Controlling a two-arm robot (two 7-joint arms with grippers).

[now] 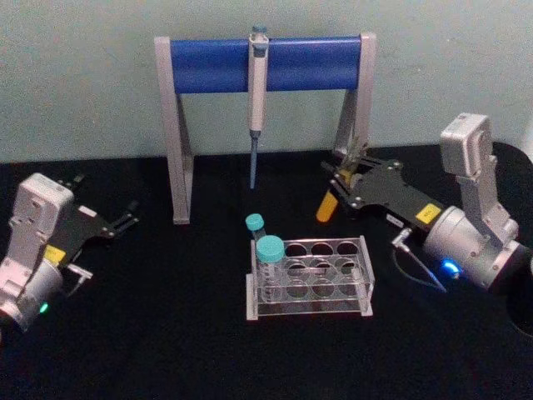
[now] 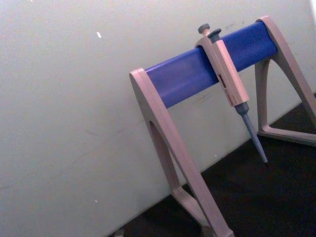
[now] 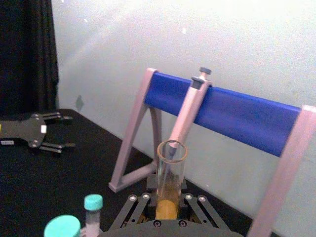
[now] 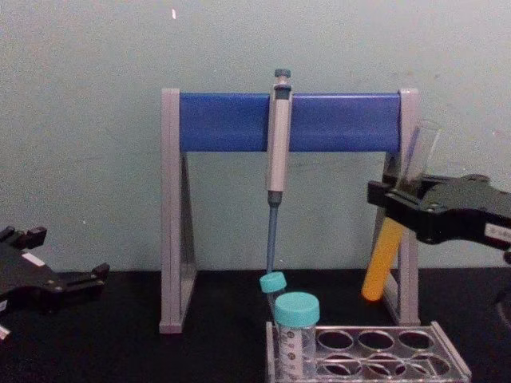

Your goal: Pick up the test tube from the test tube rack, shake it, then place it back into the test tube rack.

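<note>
Test tube (image 4: pixel 383 259) tilted, middle hidden by right pincer (image 4: pixel 399 203)

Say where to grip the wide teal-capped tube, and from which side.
Grip the wide tube just under its cap, coming from above: it stands upright in the test tube rack, left end, lower body walled in, thin capped tube close behind.

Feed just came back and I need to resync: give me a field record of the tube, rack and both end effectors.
test tube: tilted, open end up, orange-yellow liquid in lower part, out of the rack
right end effector: shut on the test tube, raised behind and right of the rack
rack: two teal-capped tubes stand at its left end
left end effector: open, parked at far left
remaining: place test tube back in rack
</note>
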